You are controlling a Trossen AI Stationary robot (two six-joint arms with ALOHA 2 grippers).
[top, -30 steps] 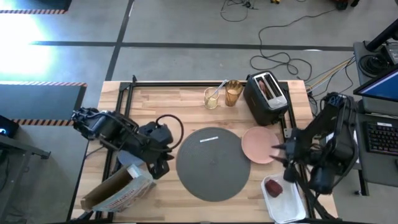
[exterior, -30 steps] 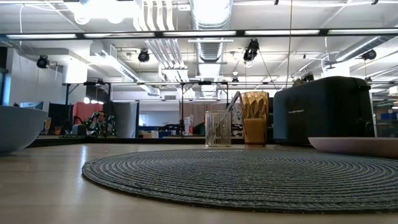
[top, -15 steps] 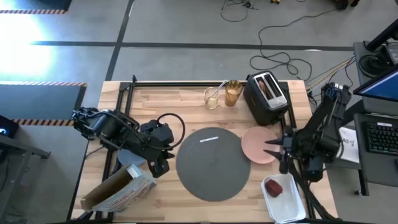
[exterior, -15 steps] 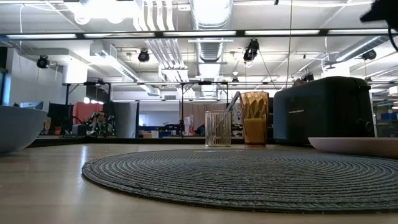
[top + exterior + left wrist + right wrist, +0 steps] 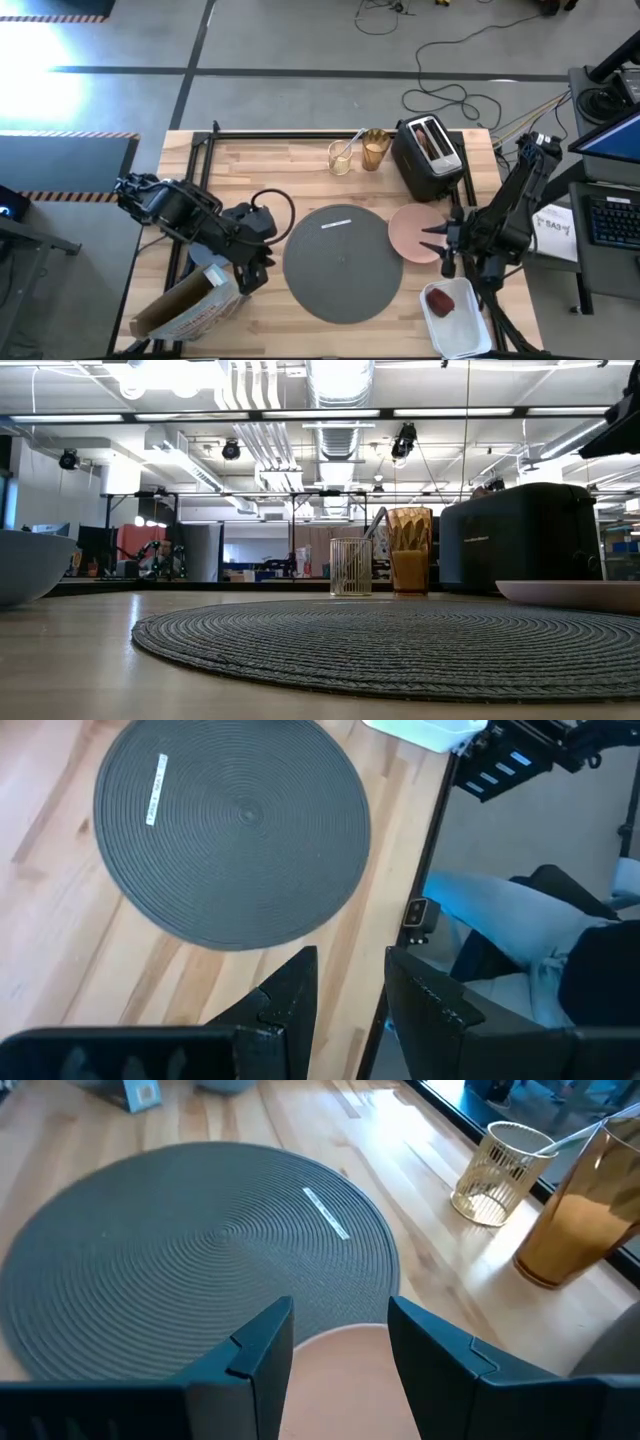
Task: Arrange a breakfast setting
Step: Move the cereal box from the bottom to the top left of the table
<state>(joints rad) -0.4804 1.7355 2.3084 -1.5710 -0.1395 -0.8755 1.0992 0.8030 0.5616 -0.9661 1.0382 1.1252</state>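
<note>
The round dark-grey mat (image 5: 340, 262) lies mid-table. The pink plate (image 5: 412, 232) rests on the table at the mat's right edge, in front of the black toaster (image 5: 428, 158), which has a toast slice (image 5: 428, 140) in its slot. My right gripper (image 5: 432, 243) hangs open just above the plate's right rim (image 5: 340, 1380), pointing toward the table's left. My left gripper (image 5: 350, 985) is open and holds nothing, raised at the mat's left, to the right of the blue bowl (image 5: 205, 255). The amber tumbler (image 5: 375, 150) and a wire cup holding the spoon (image 5: 348, 150) stand at the far edge. The red apple (image 5: 440, 300) lies in the white tray (image 5: 462, 325).
A torn cardboard box (image 5: 190, 305) lies at the near left corner, beside the bowl. The toaster stands close behind the plate. The tray sits right of the mat, near the right arm's base. Bare wood shows between the mat and the far cups.
My right gripper has come down toward the pink plate and a little toward the table's left, still open. In the low view its dark shape has entered at the upper right. The things on the table have kept their places.
</note>
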